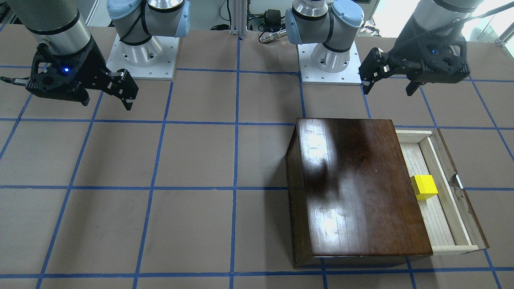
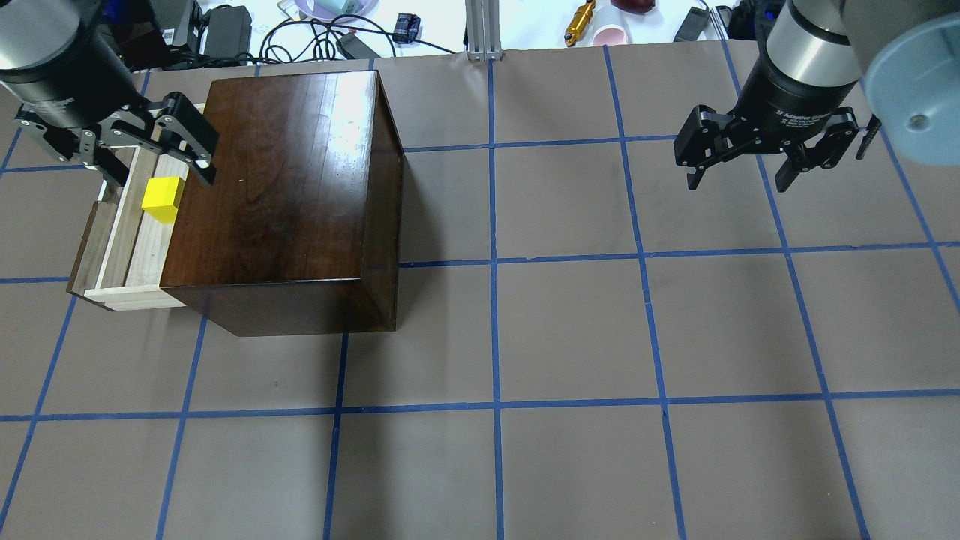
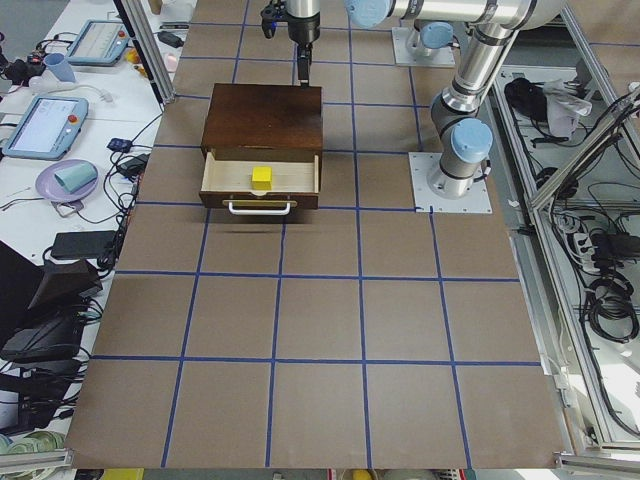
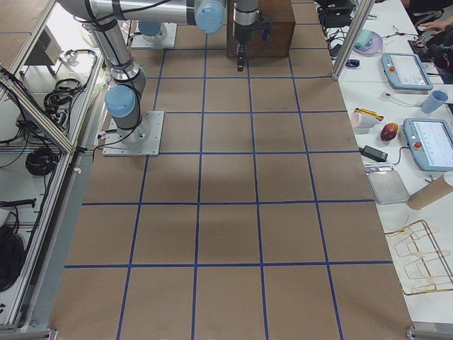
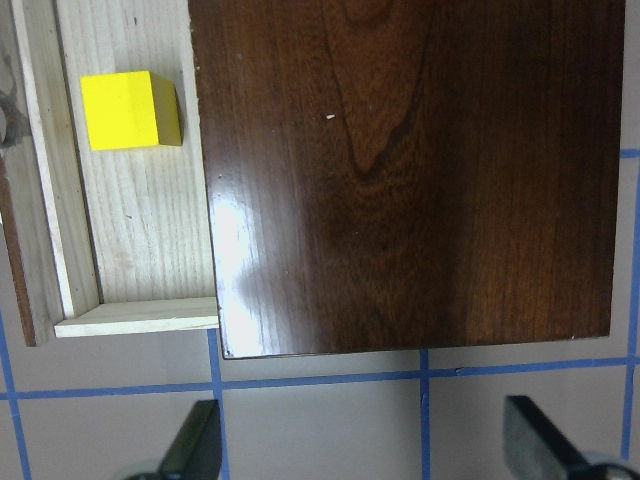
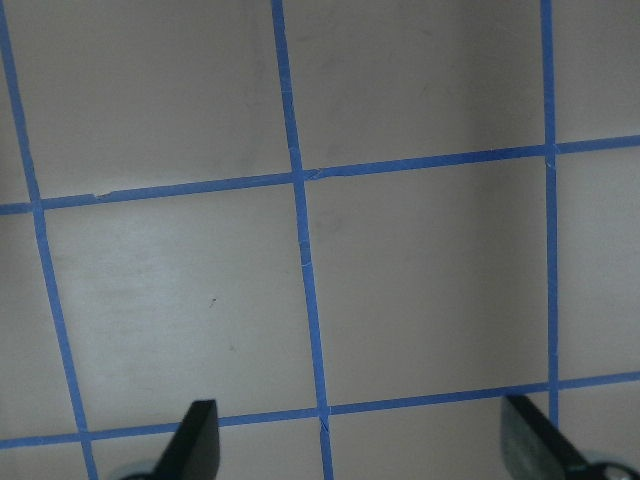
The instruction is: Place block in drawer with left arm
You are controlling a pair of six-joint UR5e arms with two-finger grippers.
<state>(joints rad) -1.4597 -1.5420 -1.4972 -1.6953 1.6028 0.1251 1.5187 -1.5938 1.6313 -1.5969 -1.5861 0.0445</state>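
The yellow block point(image 1: 424, 187) lies inside the open drawer point(image 1: 435, 222) of the dark-brown box point(image 1: 361, 184). It lies a little way from the box's front edge. It also shows in the overhead view point(image 2: 163, 199), the exterior left view point(image 3: 262, 177) and the left wrist view point(image 5: 128, 110). My left gripper point(image 2: 159, 180) is open and empty, raised high beside the box, clear of the block. Its fingertips point(image 5: 195, 440) show at the bottom of the left wrist view. My right gripper point(image 2: 739, 182) is open and empty, high over bare table far from the box point(image 2: 285, 187).
The box stands on the brown table marked with blue tape lines point(image 2: 495, 262). Both arm bases point(image 1: 142, 52) are bolted at the robot's side. Cables, cups and tablets point(image 3: 45, 115) lie beyond the table's edge.
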